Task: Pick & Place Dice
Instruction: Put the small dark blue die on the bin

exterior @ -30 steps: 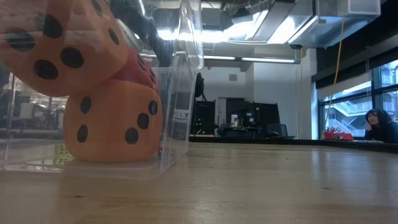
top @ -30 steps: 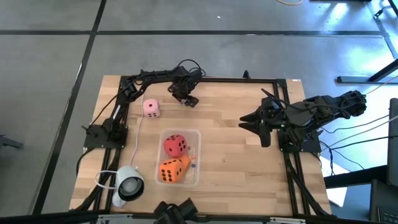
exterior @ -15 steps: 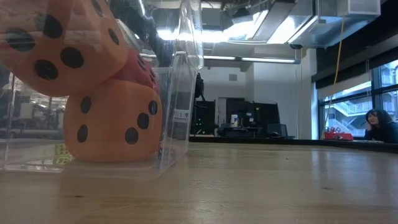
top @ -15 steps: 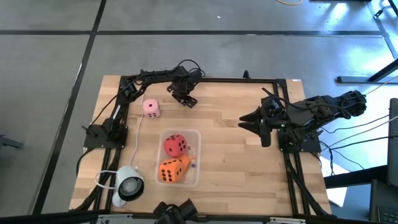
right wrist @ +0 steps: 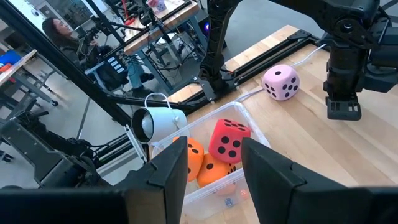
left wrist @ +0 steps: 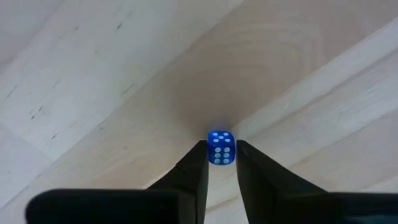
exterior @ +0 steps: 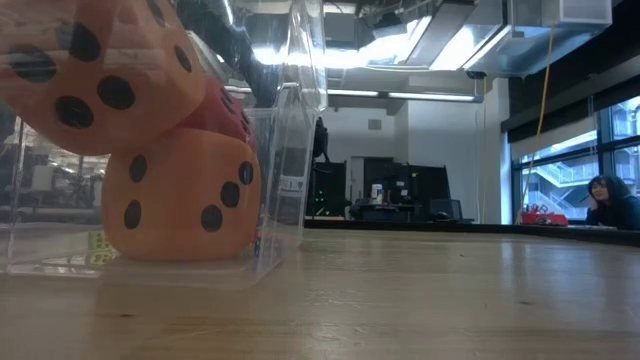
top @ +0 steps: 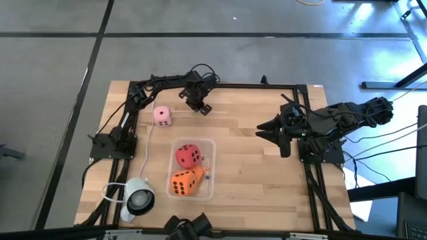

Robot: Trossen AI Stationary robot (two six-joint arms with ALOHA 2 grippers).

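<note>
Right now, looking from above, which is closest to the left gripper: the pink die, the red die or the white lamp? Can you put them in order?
From the left gripper, at the table's far edge:
1. The pink die, loose on the wood just beside it.
2. The red die, inside the clear box at mid-table.
3. The white lamp, near the front left corner.

Two black jointed arms, left arm [top: 167, 85] slender with looping black cables, right arm [top: 333, 120] bulkier with trailing cables, flat dark tapered fingers [left wrist: 193, 171], matte finish
</note>
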